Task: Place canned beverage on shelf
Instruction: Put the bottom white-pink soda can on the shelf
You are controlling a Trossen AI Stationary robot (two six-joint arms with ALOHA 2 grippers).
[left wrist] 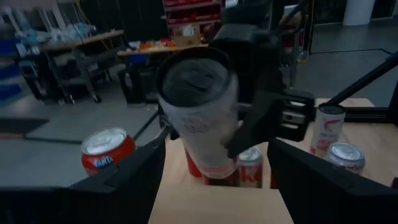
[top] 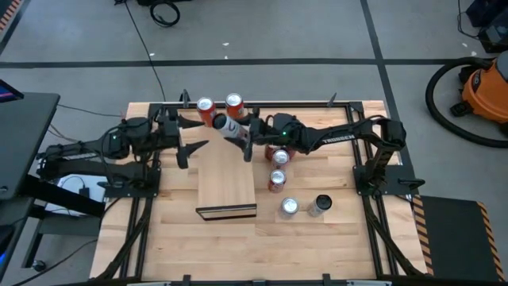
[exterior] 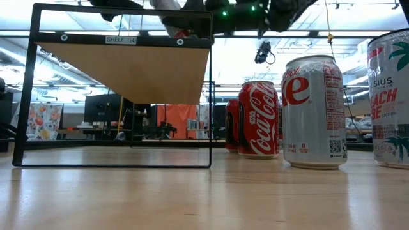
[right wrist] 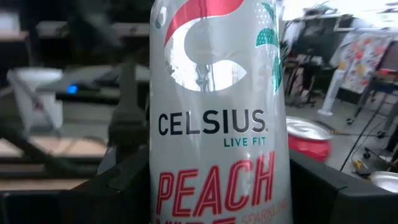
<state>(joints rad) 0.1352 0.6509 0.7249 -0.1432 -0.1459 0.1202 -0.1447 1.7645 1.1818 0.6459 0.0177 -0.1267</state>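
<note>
My right gripper (top: 236, 133) is shut on a white Celsius can (top: 224, 123), held in the air over the far end of the shelf (top: 226, 179). The shelf is a long pale wood board with a dark-edged slot at its near end (top: 226, 212). The can fills the right wrist view (right wrist: 217, 124). My left gripper (top: 193, 135) is open and empty, just left of the can. Its wrist view shows the can (left wrist: 199, 112) end-on between its fingers, farther off. My right gripper pinches the can's side wall (right wrist: 168, 186) between its two fingers (right wrist: 118, 180), one on each side of the body. The fingers come level from the table's right and lie across the can. The can is lifted clear and tilted, one end toward my left gripper.
A red can (top: 205, 106) and an orange can (top: 234, 103) stand at the far edge behind the shelf. Several more cans stand right of the shelf, among them a red one (top: 276, 181), a silver-topped one (top: 288, 208) and a dark-topped one (top: 320, 205). A black frame (top: 349, 111) borders the table.
</note>
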